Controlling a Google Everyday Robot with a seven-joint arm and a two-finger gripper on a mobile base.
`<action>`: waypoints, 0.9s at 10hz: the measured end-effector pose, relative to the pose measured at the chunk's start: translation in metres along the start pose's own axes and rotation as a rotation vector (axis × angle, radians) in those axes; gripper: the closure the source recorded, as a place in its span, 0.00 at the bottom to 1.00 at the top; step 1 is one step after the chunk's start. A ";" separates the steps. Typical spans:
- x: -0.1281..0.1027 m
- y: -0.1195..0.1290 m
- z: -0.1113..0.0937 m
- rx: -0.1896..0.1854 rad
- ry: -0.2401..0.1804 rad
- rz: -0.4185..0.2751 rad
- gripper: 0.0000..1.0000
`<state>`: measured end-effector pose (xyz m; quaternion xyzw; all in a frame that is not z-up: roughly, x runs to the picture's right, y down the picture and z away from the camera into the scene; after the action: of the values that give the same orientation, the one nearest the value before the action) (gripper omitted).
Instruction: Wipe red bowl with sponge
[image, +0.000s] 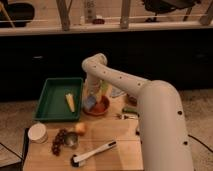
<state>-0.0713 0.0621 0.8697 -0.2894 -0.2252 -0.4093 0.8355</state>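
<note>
The red bowl (100, 108) sits on the wooden table (115, 145), just right of the green tray. My gripper (92, 99) reaches down from the white arm (150, 115) onto the bowl's left rim. It is shut on the blue-grey sponge (89, 103), which rests against the inside of the bowl at its left side. The arm hides part of the bowl's far side.
The green tray (52, 102) holds a yellow wedge (70, 101). A white cup (37, 133), dark grapes (59, 141), a metal can (71, 140), an orange-yellow fruit (80, 128) and a white-handled brush (95, 151) lie in front. A green item (129, 111) lies by the arm.
</note>
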 end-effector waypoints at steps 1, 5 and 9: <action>-0.008 0.008 0.000 -0.012 -0.006 -0.015 0.95; -0.004 0.050 -0.012 -0.048 0.026 0.001 0.95; 0.032 0.062 -0.018 -0.053 0.099 0.082 0.95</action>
<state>-0.0001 0.0638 0.8578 -0.2998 -0.1605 -0.3942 0.8538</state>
